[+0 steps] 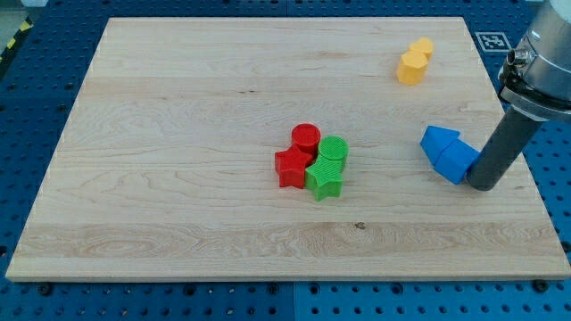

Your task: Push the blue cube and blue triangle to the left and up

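Camera view takes in the whole pale wooden desk (178, 107), lying on a blue pegged base. I carry no claw, so nothing of mine is released, clenched or grasping: I end in a dark rod, and my tip (482, 185) rests on the desk at the view's right.

Next in size is the central cluster, well apart from my work: a red cylinder (306, 138), a green cylinder (334, 150), a red star-like block (292, 168) and a green star-like block (325, 180), all packed touching. Near the view's top right sit two yellow blocks (414, 62) pressed together, their shapes hard to tell.

My own pair lies at the view's right: the blue triangle (438, 143) touching the blue cube (458, 160), with my tip just beside the cube's right-hand lower corner, apparently in contact.

I judge the push has barely begun. The risk is that an off-centre shove spins the cube, so it slips off my rod or parts from the triangle. Driving straight left could also plough both into the red and green cluster; aiming too steeply could catch the yellow blocks.
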Available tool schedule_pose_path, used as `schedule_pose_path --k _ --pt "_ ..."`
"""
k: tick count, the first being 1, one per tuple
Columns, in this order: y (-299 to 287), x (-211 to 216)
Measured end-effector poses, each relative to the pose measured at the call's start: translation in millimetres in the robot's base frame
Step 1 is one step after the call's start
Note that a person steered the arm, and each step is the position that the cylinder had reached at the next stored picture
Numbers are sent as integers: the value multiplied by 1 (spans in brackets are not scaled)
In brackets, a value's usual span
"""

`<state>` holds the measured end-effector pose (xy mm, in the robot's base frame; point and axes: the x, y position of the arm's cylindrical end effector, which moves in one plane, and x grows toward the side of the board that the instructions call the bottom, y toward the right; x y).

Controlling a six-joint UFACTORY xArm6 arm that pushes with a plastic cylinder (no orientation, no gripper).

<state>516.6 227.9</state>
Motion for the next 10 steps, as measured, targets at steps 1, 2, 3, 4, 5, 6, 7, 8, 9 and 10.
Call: schedule_pose_path --k 1,2,3,4,5,6,7,8,9,10 --pt "0 25" --pt "0 18" --pt "10 -15" --pt "13 -11" --pt "12 25" --pt "2 31" --pt "-5 -1" --pt "-5 -11" --pt "-5 -11" --pt "-5 -1"
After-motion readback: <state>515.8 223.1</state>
